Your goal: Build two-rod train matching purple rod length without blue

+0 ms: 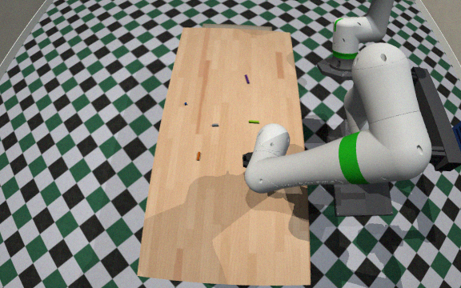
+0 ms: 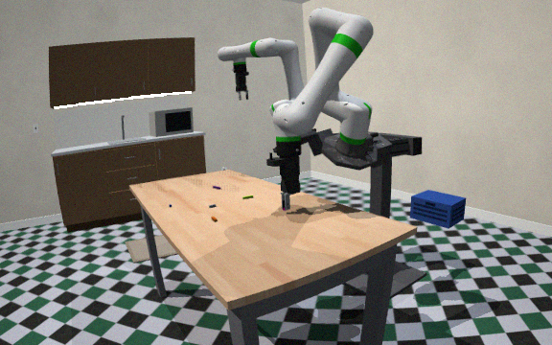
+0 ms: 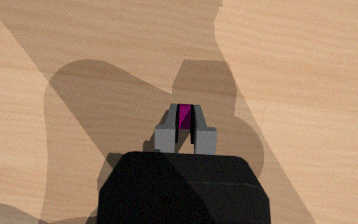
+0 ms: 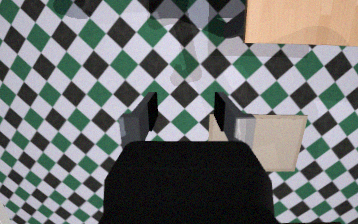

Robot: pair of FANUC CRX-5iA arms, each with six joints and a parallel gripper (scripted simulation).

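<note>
My left gripper is shut on the magenta rod, low over the table's near part. Whether the rod touches the table I cannot tell. The purple rod lies at the far part. The lime rod and the grey rod lie apart near the middle. The orange rod lies alone on the side away from the arms. My right gripper is open and empty, high up beyond the table.
A blue rod lies near the table's edge away from the arms. The wooden table carries all the loose rods. The left arm reaches over the table's edge and hides part of it in the top view.
</note>
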